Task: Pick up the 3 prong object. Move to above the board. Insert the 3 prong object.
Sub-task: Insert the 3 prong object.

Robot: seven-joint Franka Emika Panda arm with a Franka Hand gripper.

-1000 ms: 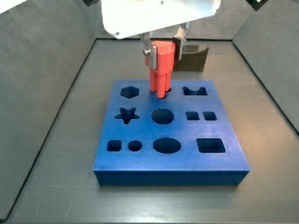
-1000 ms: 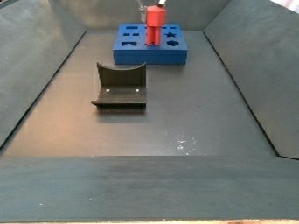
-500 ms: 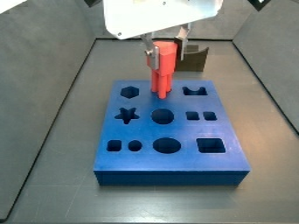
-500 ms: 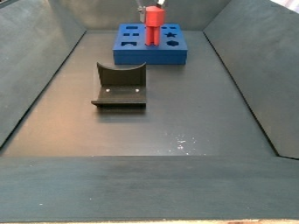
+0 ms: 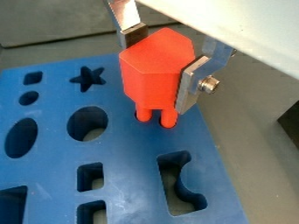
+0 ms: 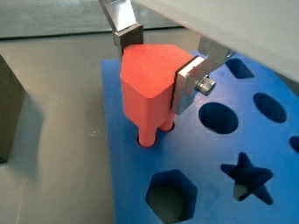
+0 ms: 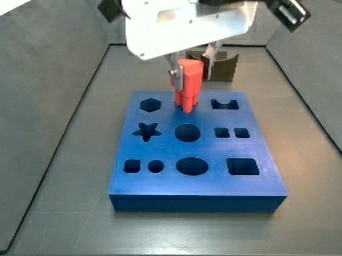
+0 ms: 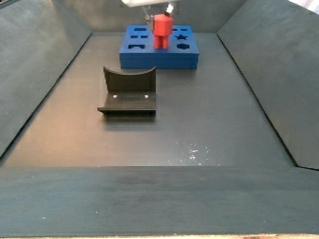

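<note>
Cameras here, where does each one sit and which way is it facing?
Wrist views: both ride above the end effector, looking down at its silver fingers clamping the 3 prong object over the board.
Side views: one looks down the tray at the board, near; one sees the fixture first, board far. All share object and board.

The gripper (image 5: 163, 59) points straight down over the board (image 5: 128, 175), its silver fingers (image 5: 197, 77) clamped on the blocky top of the 3 prong object (image 5: 155, 74).
</note>
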